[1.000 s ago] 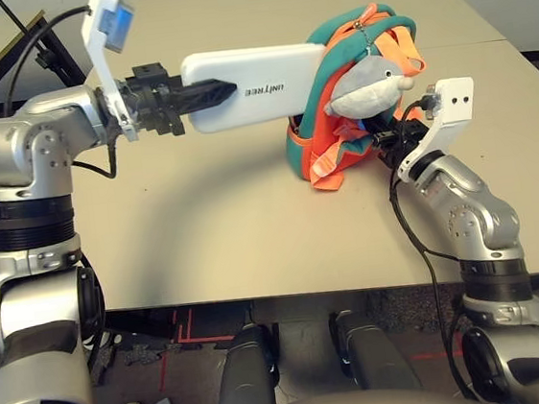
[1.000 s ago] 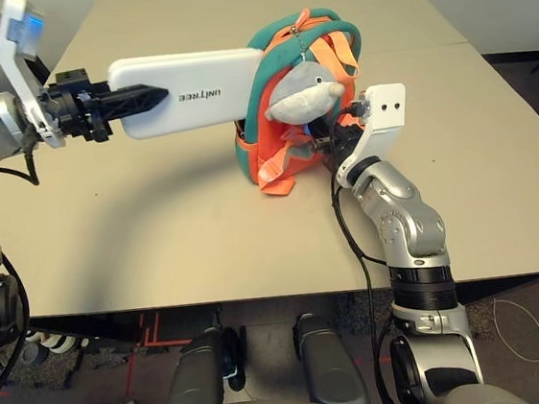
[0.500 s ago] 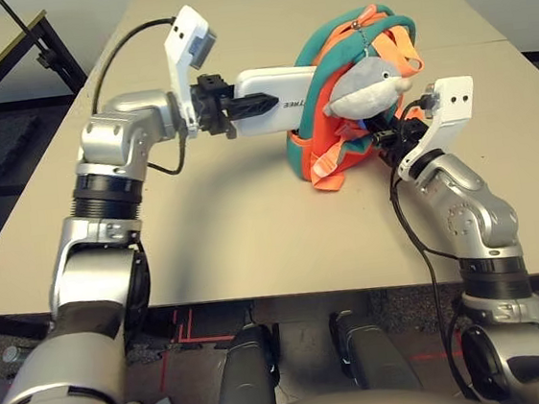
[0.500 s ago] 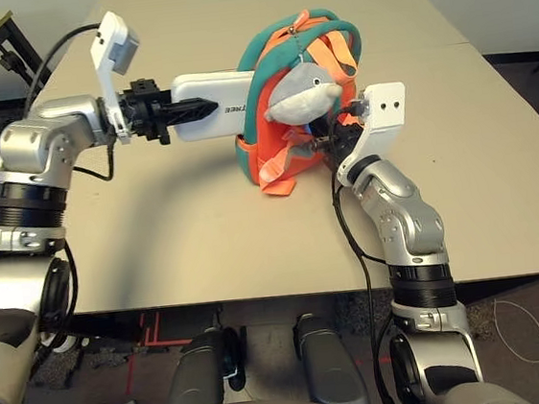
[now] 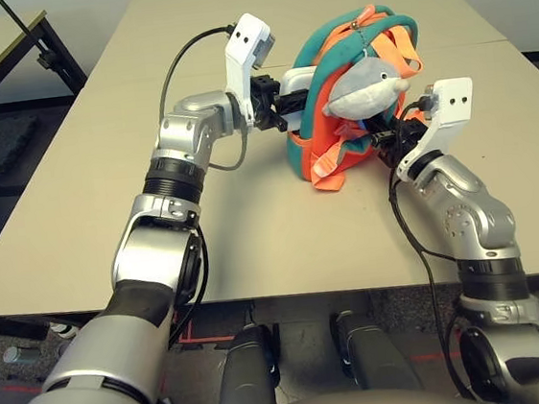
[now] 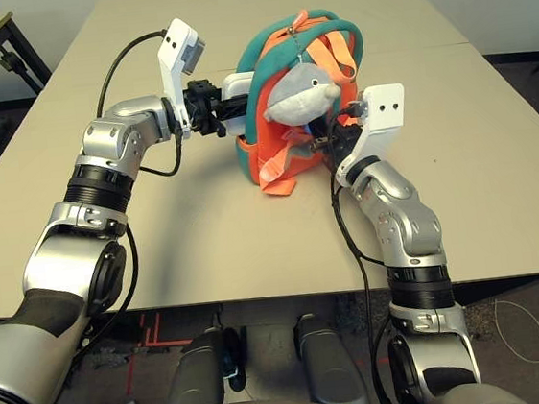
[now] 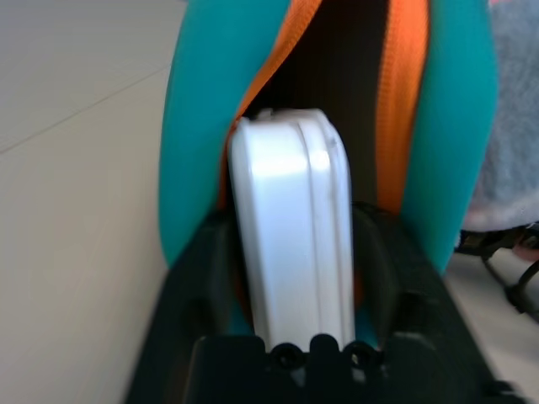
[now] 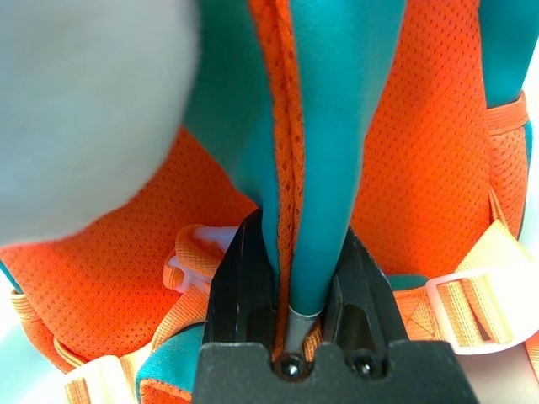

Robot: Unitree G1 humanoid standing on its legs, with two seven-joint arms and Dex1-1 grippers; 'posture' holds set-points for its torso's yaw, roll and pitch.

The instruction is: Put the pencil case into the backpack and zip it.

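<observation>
Pencil case (image 7: 290, 244): white, flat, mostly inside the backpack (image 5: 314, 149) now, only its near end sticks out of the open zipper slot on the backpack's 9 o'clock side (head views). In the left wrist view the case stands on edge between the two black fingers of the left gripper (image 7: 290, 252), which are opening on both sides of it; its far end sits in the dark gap between the orange zipper edges and the teal trim.

Backpack stands upright on the beige table (image 5: 204, 218), roughly at table centre, a bit toward 1 o'clock from the middle. Orange body, teal trim arching over the top, orange straps (image 5: 328, 162) hanging down the front toward 6 o'clock. Grey plush dolphin (image 5: 368, 85) hangs on the front face, nose pointing to 3 o'clock, upper half of the bag.

Left arm reaches in from 8 o'clock, forearm stretched across the table, gripper right at the bag's opening.

Right gripper (image 8: 295, 278) is at the backpack's 4 o'clock side, low down, just under the dolphin. Right wrist view: its two fingers are closed tight on a teal strip of the backpack (trim or strap edge, can't tell which) with orange mesh beside it. White wrist-camera bracket (image 5: 448, 106) of the right arm stands just at 3 o'clock of the bag.

Zipper slot is open where the case enters.
</observation>
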